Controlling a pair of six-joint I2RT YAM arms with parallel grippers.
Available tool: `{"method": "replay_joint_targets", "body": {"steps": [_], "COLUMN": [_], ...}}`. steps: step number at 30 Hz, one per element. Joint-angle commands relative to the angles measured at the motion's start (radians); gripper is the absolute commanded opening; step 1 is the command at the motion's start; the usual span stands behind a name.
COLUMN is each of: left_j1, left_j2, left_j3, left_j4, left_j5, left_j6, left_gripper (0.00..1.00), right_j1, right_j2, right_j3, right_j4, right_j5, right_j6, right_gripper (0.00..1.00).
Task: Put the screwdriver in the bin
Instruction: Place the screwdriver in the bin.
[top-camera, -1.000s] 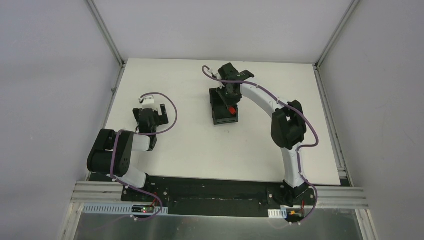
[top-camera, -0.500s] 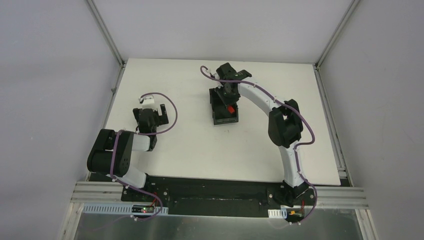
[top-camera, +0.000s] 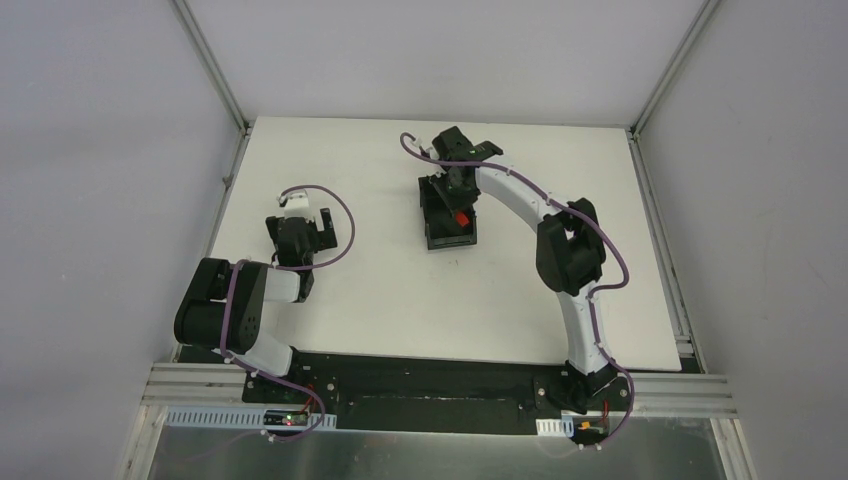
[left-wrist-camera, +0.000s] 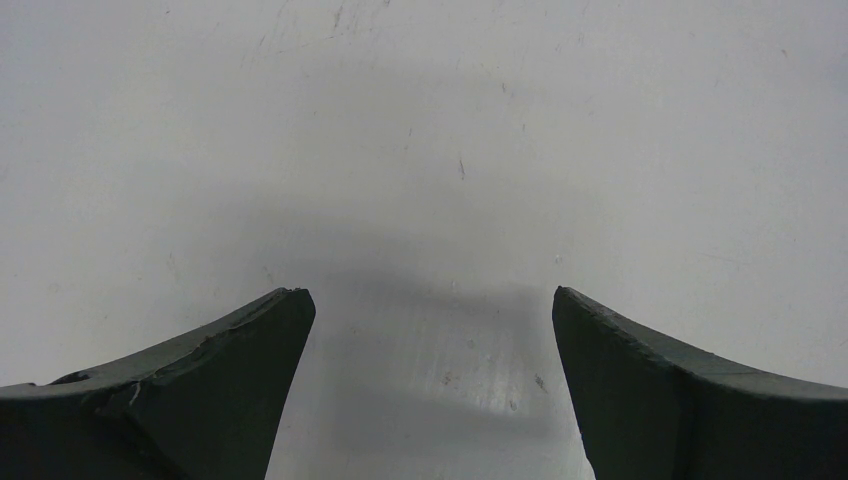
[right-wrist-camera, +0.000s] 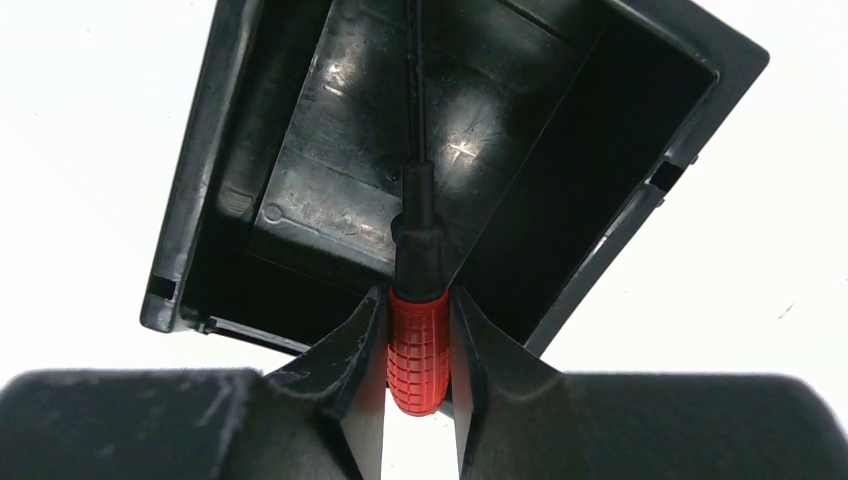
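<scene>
Right gripper (right-wrist-camera: 418, 303) clamped on the red handle of the screwdriver (right-wrist-camera: 418, 352), with the dark shaft pointing into the open bin (right-wrist-camera: 196, 170); contact with the bin floor cannot be told. Bin stands mid-table. Left gripper (left-wrist-camera: 432, 300): jaws apart over the white table (left-wrist-camera: 430, 120), well apart from the bin.

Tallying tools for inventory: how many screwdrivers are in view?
1. The screwdriver is clamped by its red handle in the right gripper, shaft pointing into the bin. Part of the bin's interior is out of view.
</scene>
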Motion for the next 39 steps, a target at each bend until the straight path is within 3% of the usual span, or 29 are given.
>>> {"method": "replay_joint_targets", "body": {"steps": [1,21,31,39], "left_j1": [0.007,0.007,0.007,0.007], "left_j2": [-0.021,-0.021,-0.021,-0.021], "left_j3": [-0.001,-0.001,-0.001,-0.002], "left_j4": [0.013,0.014,0.013,0.013], "left_j5": [0.008,0.008,0.007,0.007], "left_j6": [-0.009,-0.008,-0.008,-0.008], "left_gripper": [0.99,0.99,0.99,0.99], "right_j1": [0.006,0.016,0.016,0.016], "right_j2": [-0.015,-0.068,-0.049,-0.045], "right_j3": [-0.008,-0.104,-0.076,-0.019], "right_j4": [0.034,0.097,0.085,0.044], "right_j5": [0.012,-0.015,0.000,-0.004], "right_j6": [-0.024,-0.081,-0.067,-0.052], "right_gripper": [0.12,0.16,0.38,0.49]}}
